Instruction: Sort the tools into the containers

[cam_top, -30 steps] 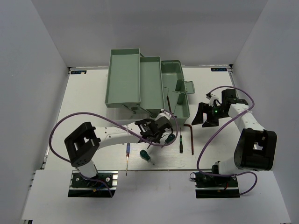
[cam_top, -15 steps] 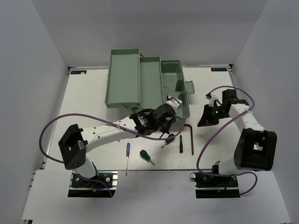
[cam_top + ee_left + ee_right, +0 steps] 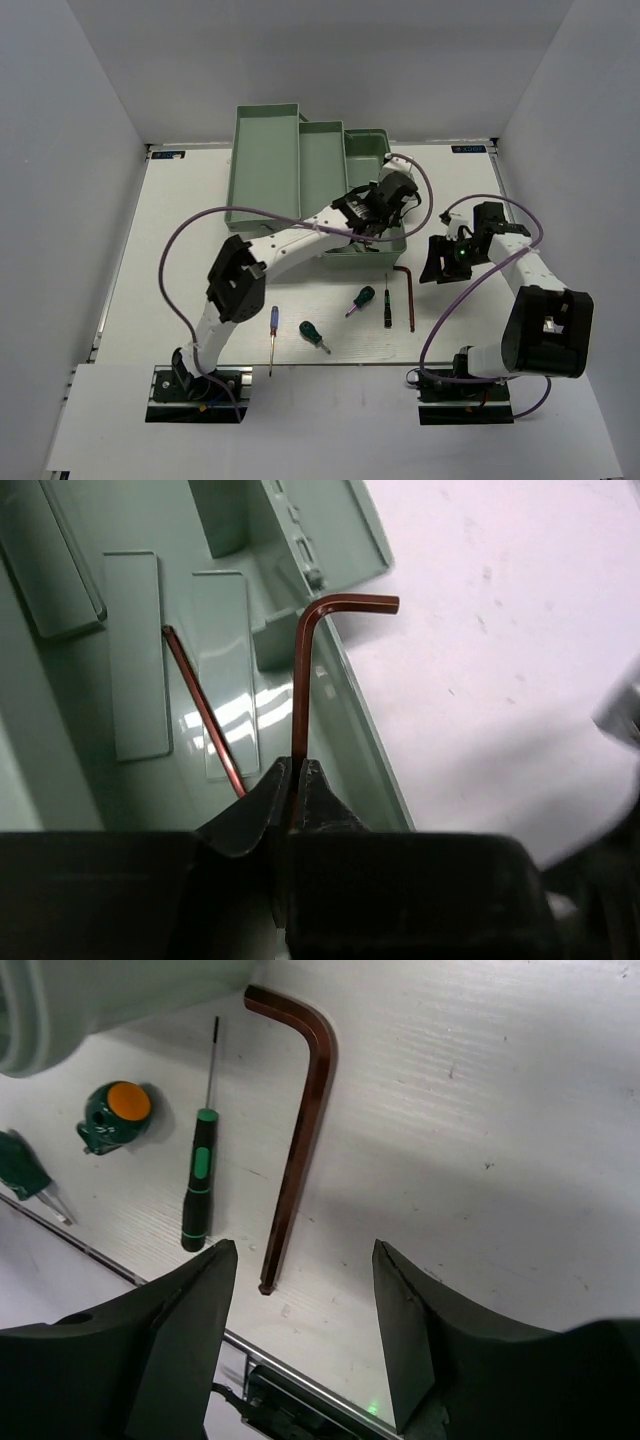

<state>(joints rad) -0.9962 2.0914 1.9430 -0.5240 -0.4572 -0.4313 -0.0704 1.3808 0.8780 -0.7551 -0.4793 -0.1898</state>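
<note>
Hex key (image 3: 300,670) number two is clamped tight in my left gripper (image 3: 292,772), long leg pointing to 12 o'clock in the wrist view, short leg kinked off to 3. A second ago that arm was low by the screwdrivers near the front edge. Now it's swung up and hangs over the right-hand tray (image 3: 60,710) of the toolbox (image 3: 268,170). So: pick done, carry done, drop not done yet. Another key (image 3: 205,710) lies on the tray floor, at about 9 o'clock from the one I'm holding.

Small catch: the held key sits right above the tray's wall on the 3 o'clock side, and its bent end pokes out over the table (image 3: 180,250). Let go here and I reckon it could tip outside, so I'd nudge toward 9 first.

My right gripper (image 3: 302,1248) has hardly budged meanwhile. Its fingers are wide apart with nothing in them, hovering over the last hex key (image 3: 300,1140) on the table. Just at 9 o'clock of that lies a skinny black-and-green screwdriver (image 3: 197,1185), then a stubby green one (image 3: 115,1115). The top view shows a second stubby screwdriver (image 3: 314,335) and the blue screwdriver (image 3: 272,328) further toward 9. So that's four screwdrivers and one key to go, by my count.
</note>
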